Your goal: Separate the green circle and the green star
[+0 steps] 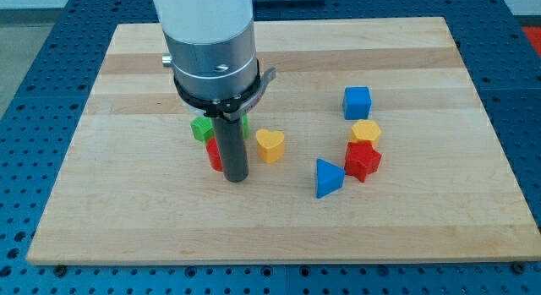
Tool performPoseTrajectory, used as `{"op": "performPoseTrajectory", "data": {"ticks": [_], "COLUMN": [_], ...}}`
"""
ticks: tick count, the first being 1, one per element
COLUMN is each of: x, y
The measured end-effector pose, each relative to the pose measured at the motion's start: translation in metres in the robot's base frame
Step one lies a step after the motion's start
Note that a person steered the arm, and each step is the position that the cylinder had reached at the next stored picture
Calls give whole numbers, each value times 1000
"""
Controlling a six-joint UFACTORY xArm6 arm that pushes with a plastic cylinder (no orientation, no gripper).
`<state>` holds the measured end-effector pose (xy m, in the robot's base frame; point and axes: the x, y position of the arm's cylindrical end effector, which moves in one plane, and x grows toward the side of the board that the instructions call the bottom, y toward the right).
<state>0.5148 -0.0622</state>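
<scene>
The green star (201,128) lies left of centre on the wooden board; only its left part shows beside my rod. The green circle sits right against it, almost fully hidden behind the rod, with a sliver (245,123) showing. My tip (235,177) rests on the board just below and right of the red cylinder (214,154), which lies directly below the green pair. The tip is below both green blocks and left of the yellow heart (270,145).
A blue cube (357,102), a yellow hexagon-like block (365,132), a red star-like block (363,161) and a blue triangle (328,177) are grouped at the view's right. The board (127,210) is bordered by a blue perforated table.
</scene>
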Motion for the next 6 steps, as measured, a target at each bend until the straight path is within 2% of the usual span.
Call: {"op": "performPoseTrajectory", "data": {"ticks": [4, 6], "x": [-22, -48], "y": [24, 47]}}
